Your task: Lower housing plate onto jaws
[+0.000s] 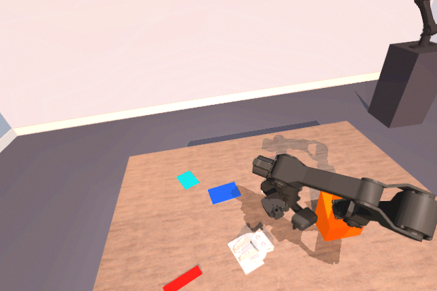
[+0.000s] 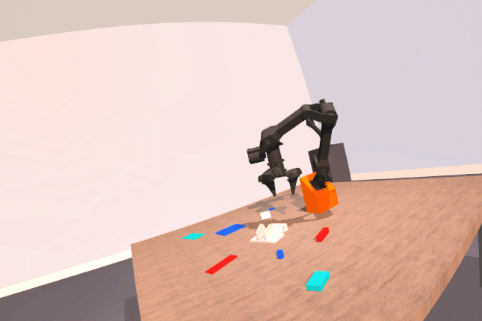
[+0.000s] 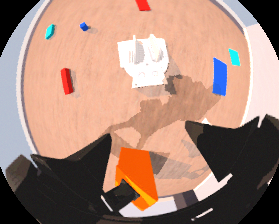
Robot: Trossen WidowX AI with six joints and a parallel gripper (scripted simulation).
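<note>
A white base (image 1: 251, 267) (image 2: 258, 240) (image 3: 123, 58) lies on the table, with two ridged upright jaws on it. The wrist view shows them as a left jaw (image 3: 135, 50) and a right jaw (image 3: 153, 48). Round marks show on the narrower end of the assembly. A small white plate (image 2: 264, 215) with dark dots, perhaps the housing plate, lies apart behind the base. The arm hides it in the top view. No plate is clearly visible on top of the jaws. My gripper (image 1: 286, 221) (image 2: 283, 195) (image 3: 148, 131) is open and empty, above the table between the assembly and the orange arm mount.
The orange mount (image 1: 328, 229) (image 2: 317, 202) (image 3: 135, 162) surrounds the arm's foot. A blue slab (image 1: 223, 193) (image 2: 229, 229) (image 3: 220, 77), a cyan tile (image 1: 188, 180) (image 2: 193, 236), a red bar (image 1: 183, 277) (image 2: 221, 263) and a red block (image 2: 322, 234) (image 3: 66, 81) lie around the assembly.
</note>
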